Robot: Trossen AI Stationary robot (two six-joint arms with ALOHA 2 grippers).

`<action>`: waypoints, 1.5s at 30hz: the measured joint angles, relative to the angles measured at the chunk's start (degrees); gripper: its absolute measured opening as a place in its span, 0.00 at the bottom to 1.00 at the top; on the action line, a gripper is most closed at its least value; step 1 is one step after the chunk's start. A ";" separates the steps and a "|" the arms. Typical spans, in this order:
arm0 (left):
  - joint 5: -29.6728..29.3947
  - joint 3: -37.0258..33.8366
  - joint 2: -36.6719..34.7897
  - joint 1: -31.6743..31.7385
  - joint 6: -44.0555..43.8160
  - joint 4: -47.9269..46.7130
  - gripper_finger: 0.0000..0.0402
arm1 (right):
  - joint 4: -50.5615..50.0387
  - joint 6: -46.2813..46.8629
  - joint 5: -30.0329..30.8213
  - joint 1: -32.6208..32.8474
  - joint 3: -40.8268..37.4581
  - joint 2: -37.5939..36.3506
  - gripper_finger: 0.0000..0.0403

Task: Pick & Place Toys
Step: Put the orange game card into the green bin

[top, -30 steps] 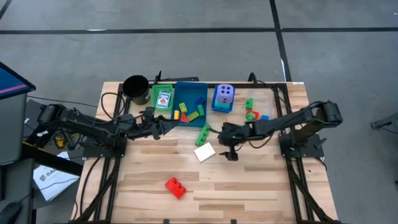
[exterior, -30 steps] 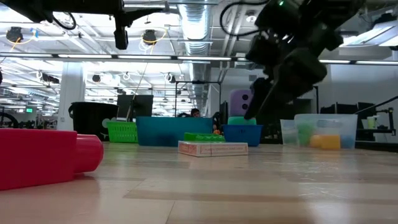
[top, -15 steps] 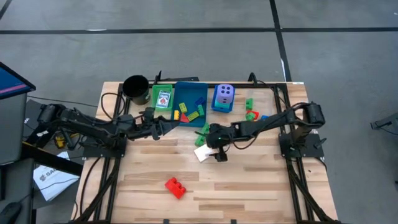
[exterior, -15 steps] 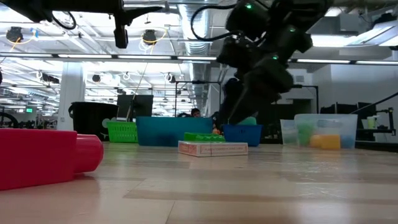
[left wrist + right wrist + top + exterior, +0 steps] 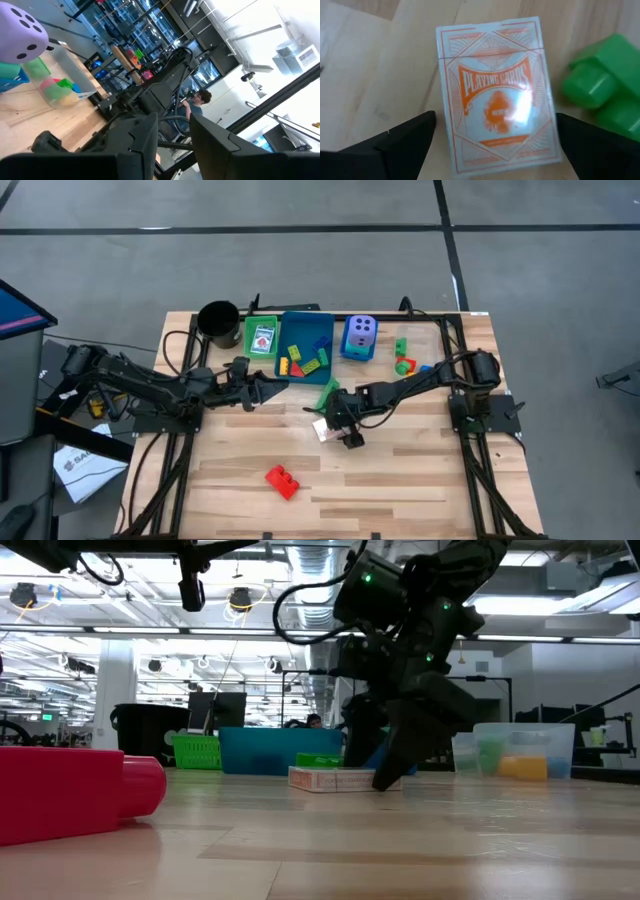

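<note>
Right gripper (image 5: 492, 135) is spread wide over the playing card box (image 5: 497, 97), not grasping it. Green brick (image 5: 602, 87) sits just beside. Left gripper (image 5: 262, 387) waits near the blue tray (image 5: 306, 323), can't tell its grip.

Table (image 5: 400, 480) seen as pale planked wood, smooth; card pack (image 5: 496, 95) wrapped in glossy film, orange print; green brick (image 5: 600, 80) smooth shiny plastic; gripper fingers (image 5: 405, 137) matt black.

Two dark jointed arms (image 5: 420, 385), black cables, prob. matte.
</note>
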 joint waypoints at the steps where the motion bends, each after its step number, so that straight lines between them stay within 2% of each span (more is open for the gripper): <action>1: -0.01 0.00 0.00 0.00 0.01 0.00 0.27 | 0.17 -0.04 0.02 0.14 0.07 0.38 0.99; 9: 0.01 0.00 0.00 0.00 0.01 -0.02 0.27 | 0.36 1.03 0.05 0.81 0.14 0.75 0.98; 12: 0.01 0.00 0.00 0.00 0.01 -0.02 0.27 | -0.08 4.79 0.04 0.81 0.10 0.75 0.93; 17: -0.01 0.00 0.00 0.00 0.01 -0.04 0.27 | -0.02 10.40 0.29 0.98 0.09 0.78 0.76; 24: -0.46 -0.02 -1.38 0.07 3.06 -0.03 0.27 | -0.04 12.73 0.95 1.93 0.09 0.80 0.76; 29: -2.77 -0.02 -7.58 0.07 9.07 -0.43 0.27 | -1.59 16.97 0.08 1.99 -0.18 -0.90 0.76; 34: -9.44 0.00 -17.17 0.04 13.34 -6.50 0.27 | -2.66 17.38 3.39 1.93 0.99 -6.20 0.77; 40: -21.02 0.04 -25.41 0.09 5.90 -19.70 0.26 | -4.54 17.27 9.79 1.95 6.87 -11.78 0.76; 43: -21.18 0.02 -26.98 0.07 3.07 -23.39 0.22 | -6.57 16.31 12.78 1.97 11.81 -13.46 0.77; 45: -18.99 0.02 -27.19 0.07 2.84 -23.49 0.21 | -7.30 14.70 13.93 1.93 15.60 -13.59 0.78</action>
